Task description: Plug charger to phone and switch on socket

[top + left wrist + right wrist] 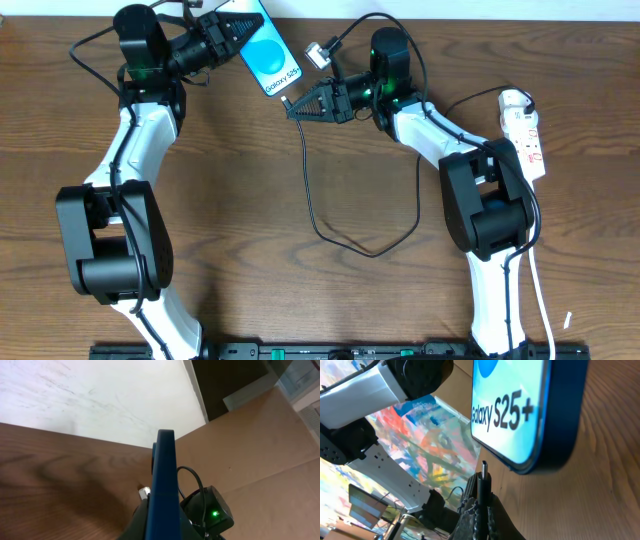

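What worries me most is a miss at the port. The plug tip (484,476) stands just off the short lower edge of the phone (520,410), near it but not in it; from my right wrist view I cannot make out the port itself. If I push while the tip is off line or tilted against that edge, I judge it could skid along the blue frame, bend, or twist the phone in my other grip. The phone seems to be gripped by its upper end only and tipped up from the table (300,300), so a firm push at its lower end might lever it loose. The charger (312,200) trails away from the phone's lower end in a long slack loop; if that loop snags on my right arm, it could tug the tip aside. The socket (528,135) lies well apart from the phone, out beyond my right arm; whether it is switched on is too small to tell.

My left gripper (233,30) is clamped on the phone's upper end; the left wrist view shows the phone edge-on between the fingers. My right gripper (298,108) is pinched tight on the charger just behind its tip, which pokes out toward the phone's lower edge; I see it touching nothing else.
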Controlling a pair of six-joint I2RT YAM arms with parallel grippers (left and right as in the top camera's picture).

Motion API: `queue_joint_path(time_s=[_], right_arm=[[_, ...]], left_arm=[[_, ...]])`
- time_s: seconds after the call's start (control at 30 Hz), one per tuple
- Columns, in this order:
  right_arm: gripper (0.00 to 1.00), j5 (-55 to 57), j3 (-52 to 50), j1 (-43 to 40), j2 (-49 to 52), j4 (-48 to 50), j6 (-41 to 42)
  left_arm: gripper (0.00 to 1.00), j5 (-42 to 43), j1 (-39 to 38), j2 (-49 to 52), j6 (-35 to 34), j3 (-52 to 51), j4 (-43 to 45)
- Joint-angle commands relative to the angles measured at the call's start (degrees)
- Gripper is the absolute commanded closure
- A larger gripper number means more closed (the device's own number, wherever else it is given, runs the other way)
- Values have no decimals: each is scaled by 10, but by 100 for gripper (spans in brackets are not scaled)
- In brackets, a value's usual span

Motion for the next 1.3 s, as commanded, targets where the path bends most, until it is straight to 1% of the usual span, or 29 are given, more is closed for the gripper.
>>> queue_joint_path(time_s=[0.0, 0.27, 0.67, 0.97, 1.27], right_arm=[[99, -7, 3, 1, -10, 4, 4], [99, -7, 3, 1, -10, 67, 50], [99, -7, 3, -12, -10, 68, 50], [99, -7, 3, -15, -10, 68, 50], [99, -7, 3, -15, -10, 68, 50]], left_arm=[[93, 14, 2, -21, 10, 9, 5], [92, 14, 2, -21, 10, 9, 5], [93, 29, 2, -21, 7, 9, 5], [93, 28, 2, -21, -31, 9, 6], [92, 26, 2, -21, -32, 9, 6]])
